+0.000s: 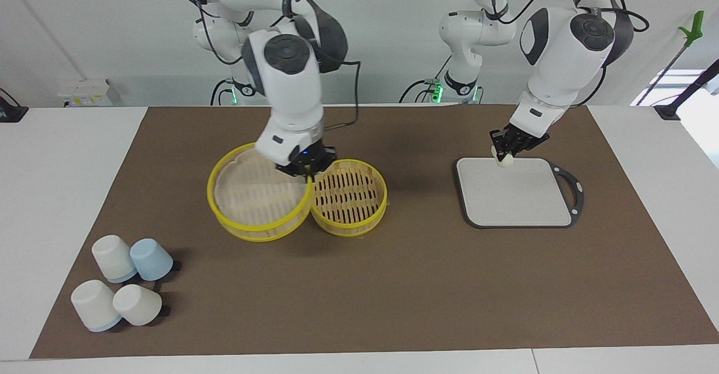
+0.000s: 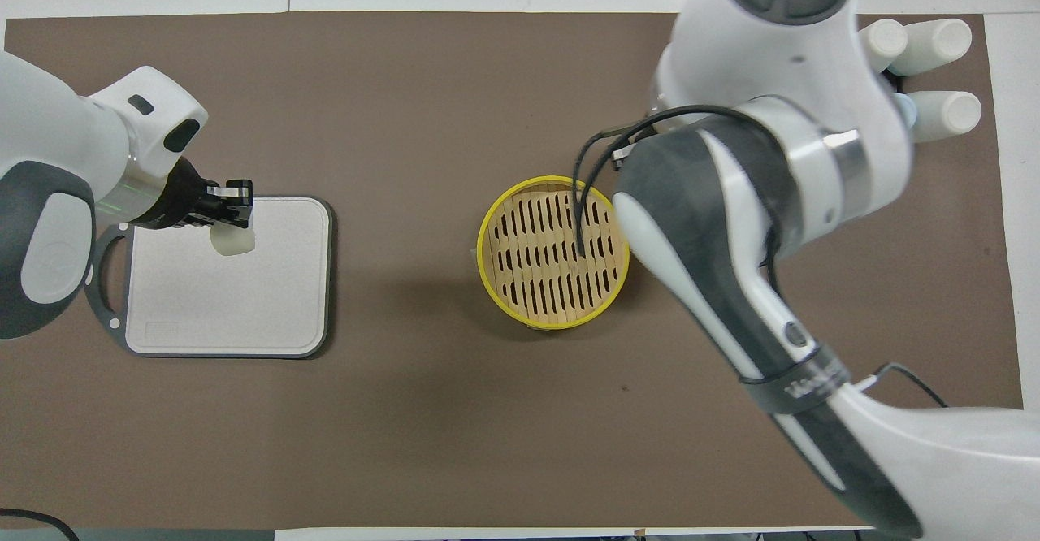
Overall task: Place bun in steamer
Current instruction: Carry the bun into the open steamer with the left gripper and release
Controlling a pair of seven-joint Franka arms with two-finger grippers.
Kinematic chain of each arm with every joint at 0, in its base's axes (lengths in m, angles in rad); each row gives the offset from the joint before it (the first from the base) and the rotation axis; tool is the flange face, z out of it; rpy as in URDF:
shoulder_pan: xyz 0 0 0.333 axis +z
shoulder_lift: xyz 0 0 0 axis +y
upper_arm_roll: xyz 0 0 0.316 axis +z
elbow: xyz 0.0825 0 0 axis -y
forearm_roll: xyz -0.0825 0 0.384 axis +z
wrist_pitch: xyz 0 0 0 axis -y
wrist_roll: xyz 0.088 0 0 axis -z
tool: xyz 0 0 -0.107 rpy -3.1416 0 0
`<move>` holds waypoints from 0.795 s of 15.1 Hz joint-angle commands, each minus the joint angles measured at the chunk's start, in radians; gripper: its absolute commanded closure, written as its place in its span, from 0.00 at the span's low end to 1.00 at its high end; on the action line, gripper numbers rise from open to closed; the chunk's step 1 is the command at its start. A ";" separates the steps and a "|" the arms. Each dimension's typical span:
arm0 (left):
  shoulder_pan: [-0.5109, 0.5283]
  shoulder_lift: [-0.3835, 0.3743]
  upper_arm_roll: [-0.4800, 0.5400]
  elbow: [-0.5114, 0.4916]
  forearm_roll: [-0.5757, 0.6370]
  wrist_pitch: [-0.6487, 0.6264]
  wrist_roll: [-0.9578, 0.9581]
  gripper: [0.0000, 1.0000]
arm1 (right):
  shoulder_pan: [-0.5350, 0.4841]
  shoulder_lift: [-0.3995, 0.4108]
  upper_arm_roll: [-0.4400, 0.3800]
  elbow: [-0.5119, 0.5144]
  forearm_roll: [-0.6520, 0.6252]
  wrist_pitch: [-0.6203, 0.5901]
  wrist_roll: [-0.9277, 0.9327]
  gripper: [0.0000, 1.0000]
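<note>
The bun (image 1: 504, 160) is a small cream-white lump in the air above the cutting board (image 1: 517, 200). My left gripper (image 1: 510, 148) is shut on it from above; the bun no longer touches the board. It also shows in the overhead view (image 2: 236, 240) under the left gripper (image 2: 230, 209). The steamer (image 1: 348, 197) with its slatted floor stands mid-table and holds nothing (image 2: 552, 253). My right gripper (image 1: 306, 170) is shut on the rim of the yellow-rimmed lid (image 1: 255, 197), which is tilted and is held in the air, clear of the steamer.
Several white and blue cups (image 1: 123, 284) lie at the right arm's end of the table, farther from the robots. The grey-rimmed cutting board (image 2: 227, 305) has a handle. In the overhead view my right arm hides the lid.
</note>
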 commanded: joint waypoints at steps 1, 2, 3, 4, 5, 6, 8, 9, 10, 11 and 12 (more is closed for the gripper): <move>-0.082 0.006 -0.033 -0.007 -0.008 0.061 -0.181 0.79 | -0.102 -0.042 0.014 -0.049 -0.001 -0.069 -0.107 1.00; -0.145 0.019 -0.033 -0.007 -0.008 0.110 -0.260 0.79 | -0.148 -0.063 0.014 -0.091 -0.003 -0.075 -0.150 1.00; -0.208 0.050 -0.033 -0.007 -0.007 0.159 -0.332 0.78 | -0.185 -0.074 0.014 -0.118 -0.004 -0.069 -0.209 1.00; -0.268 0.082 -0.032 -0.004 -0.007 0.202 -0.391 0.78 | -0.203 -0.084 0.013 -0.129 -0.012 -0.075 -0.245 1.00; -0.320 0.120 -0.030 -0.004 -0.002 0.260 -0.460 0.78 | -0.228 -0.091 0.013 -0.135 -0.012 -0.078 -0.262 1.00; -0.370 0.160 -0.030 -0.004 0.003 0.322 -0.524 0.78 | -0.243 -0.097 0.013 -0.154 -0.012 -0.083 -0.271 1.00; -0.418 0.191 -0.030 -0.017 0.004 0.408 -0.554 0.78 | -0.240 -0.122 0.013 -0.209 -0.012 -0.060 -0.268 1.00; -0.428 0.222 -0.030 -0.021 0.004 0.442 -0.556 0.78 | -0.227 -0.124 0.014 -0.212 -0.012 -0.046 -0.256 1.00; -0.452 0.258 -0.029 -0.018 0.004 0.481 -0.560 0.78 | -0.199 -0.124 0.013 -0.212 -0.014 -0.043 -0.239 1.00; -0.474 0.309 -0.026 -0.013 0.015 0.512 -0.575 0.78 | -0.184 -0.124 0.013 -0.214 -0.015 -0.040 -0.219 1.00; -0.480 0.341 -0.026 -0.011 0.053 0.546 -0.582 0.78 | -0.182 -0.124 0.013 -0.214 -0.017 -0.037 -0.207 1.00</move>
